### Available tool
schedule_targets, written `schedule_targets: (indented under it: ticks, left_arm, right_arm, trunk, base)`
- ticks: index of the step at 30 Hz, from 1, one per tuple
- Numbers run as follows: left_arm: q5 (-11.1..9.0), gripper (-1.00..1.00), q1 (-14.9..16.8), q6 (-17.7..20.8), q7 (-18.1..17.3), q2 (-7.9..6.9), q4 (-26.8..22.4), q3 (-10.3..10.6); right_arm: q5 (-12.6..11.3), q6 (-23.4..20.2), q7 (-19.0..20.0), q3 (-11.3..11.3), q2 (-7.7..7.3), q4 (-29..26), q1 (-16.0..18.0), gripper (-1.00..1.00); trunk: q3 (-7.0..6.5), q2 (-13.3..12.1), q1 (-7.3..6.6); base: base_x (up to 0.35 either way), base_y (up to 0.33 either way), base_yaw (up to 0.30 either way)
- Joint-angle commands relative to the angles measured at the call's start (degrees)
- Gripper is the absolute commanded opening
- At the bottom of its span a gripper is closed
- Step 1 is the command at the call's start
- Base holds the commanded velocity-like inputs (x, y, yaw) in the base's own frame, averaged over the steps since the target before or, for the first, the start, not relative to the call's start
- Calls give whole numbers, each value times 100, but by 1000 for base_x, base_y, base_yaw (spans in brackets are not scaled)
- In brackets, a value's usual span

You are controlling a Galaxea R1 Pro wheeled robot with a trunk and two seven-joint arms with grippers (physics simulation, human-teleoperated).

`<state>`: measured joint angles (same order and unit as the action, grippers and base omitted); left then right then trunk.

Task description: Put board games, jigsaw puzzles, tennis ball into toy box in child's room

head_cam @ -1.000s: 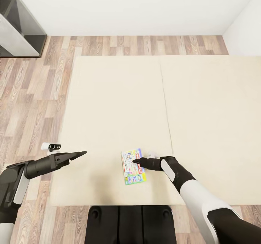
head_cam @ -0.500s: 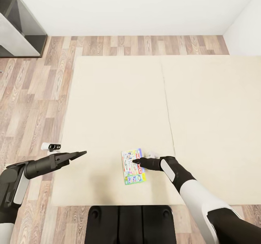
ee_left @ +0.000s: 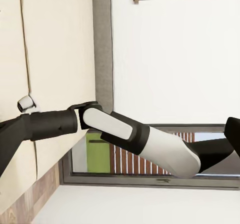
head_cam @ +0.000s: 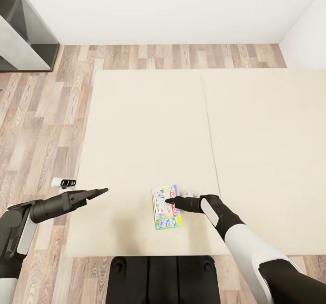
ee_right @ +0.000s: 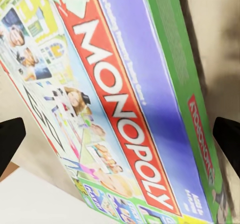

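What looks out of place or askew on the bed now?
Nothing that I can see. The Monopoly box is held above the bed, near its front edge. The right gripper is holding it, fingers spread wide. I see no damage.

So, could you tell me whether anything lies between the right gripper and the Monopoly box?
Nothing visible does. The right gripper holds the Monopoly box above the bed, and in the right wrist view its open fingertips straddle the box lid with nothing in between.
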<state>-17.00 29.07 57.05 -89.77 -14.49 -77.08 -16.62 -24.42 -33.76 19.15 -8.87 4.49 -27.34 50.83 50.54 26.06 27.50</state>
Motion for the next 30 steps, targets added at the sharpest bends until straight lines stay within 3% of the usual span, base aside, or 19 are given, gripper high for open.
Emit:
schedule_targets:
  ticks: [1, 30]
  left_arm:
    - [4, 100, 2, 61, -23, -1, 0, 1]
    - [4, 100, 2, 61, -23, -1, 0, 1]
  right_arm:
    - [-11, -16, 1, -16, 0, 1, -2, 100]
    - [-11, -16, 0, -18, 0, 1, 0, 100]
  trunk:
    - [6, 6, 4]
    - [6, 6, 4]
  base:
    - [0, 112, 0]
    - [0, 36, 0]
